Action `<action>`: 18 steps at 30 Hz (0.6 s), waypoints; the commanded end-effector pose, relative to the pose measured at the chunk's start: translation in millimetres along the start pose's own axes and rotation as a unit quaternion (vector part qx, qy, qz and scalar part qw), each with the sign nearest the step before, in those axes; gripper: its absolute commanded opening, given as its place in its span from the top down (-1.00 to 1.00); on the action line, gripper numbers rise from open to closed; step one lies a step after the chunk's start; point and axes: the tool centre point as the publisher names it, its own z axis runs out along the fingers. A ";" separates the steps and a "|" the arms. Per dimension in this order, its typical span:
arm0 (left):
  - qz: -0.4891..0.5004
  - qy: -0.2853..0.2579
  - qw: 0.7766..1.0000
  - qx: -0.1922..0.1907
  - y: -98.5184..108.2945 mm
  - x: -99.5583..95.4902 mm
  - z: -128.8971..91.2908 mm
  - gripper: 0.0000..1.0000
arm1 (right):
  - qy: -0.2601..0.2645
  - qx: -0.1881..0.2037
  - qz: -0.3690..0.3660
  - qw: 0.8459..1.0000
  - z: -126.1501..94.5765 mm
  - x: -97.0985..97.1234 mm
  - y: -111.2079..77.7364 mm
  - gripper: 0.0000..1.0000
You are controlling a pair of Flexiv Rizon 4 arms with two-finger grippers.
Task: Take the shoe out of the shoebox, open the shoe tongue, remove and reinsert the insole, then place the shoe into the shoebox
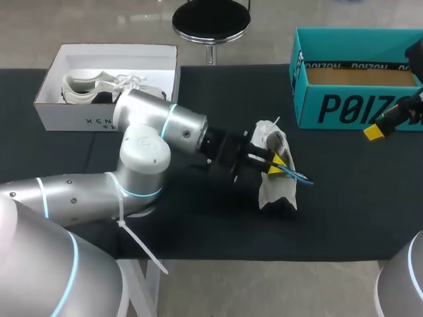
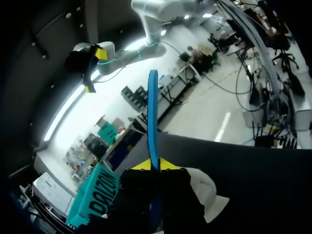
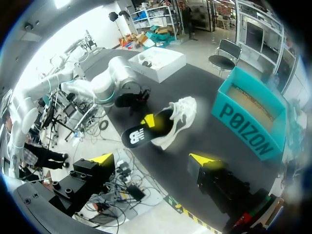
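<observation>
Left gripper (image 1: 276, 162) pinched shut on blue insole (image 2: 153, 122) against white shoe (image 1: 277, 190) lying mid-counter (image 1: 330, 221); right gripper (image 3: 155, 159) spread wide, empty, near teal shoebox (image 1: 344, 105).

left arm (image 1: 158, 129) in from the left, low across the black table (image 1: 198, 224). left gripper (image 1: 274, 160) at the opening of a white shoe (image 1: 277, 191) near mid-table, pinching a blue insole (image 1: 294, 174) — one end jutting out rightward. teal shoebox (image 1: 344, 105) open at far right, right gripper (image 1: 378, 129) just beside its front wall. white box (image 1: 86, 122) at far left — second shoe (image 1: 92, 89) inside.
</observation>
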 end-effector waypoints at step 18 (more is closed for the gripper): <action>-0.026 -0.047 0.997 0.056 -39.0 -7.5 10.8 1.00 | 0.000 0.002 0.000 1.000 1.2 -1.3 1.6 -1.00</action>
